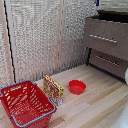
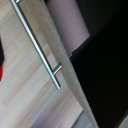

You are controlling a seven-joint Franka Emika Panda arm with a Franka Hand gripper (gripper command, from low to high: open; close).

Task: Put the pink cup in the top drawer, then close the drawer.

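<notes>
Placing step judged nearly done. Pink recepticle (image 2: 70, 22) at wrist view's upper centre, behind front panel of highest section (image 1: 106, 36), which stands pulled open at exterior view's upper right on storage unit (image 1: 107, 62). Bar handle (image 2: 37, 45) crossing wrist frame diagonally. Gripper open. Next: confirm release, withdraw, push drawer shut.

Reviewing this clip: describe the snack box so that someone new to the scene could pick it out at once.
Start at the wooden floor in the exterior view. The red basket sits on it at that view's left, and the snack box stands just beside it, short of the red bowl. It is the only upright, printed yellow-and-red carton.
</notes>
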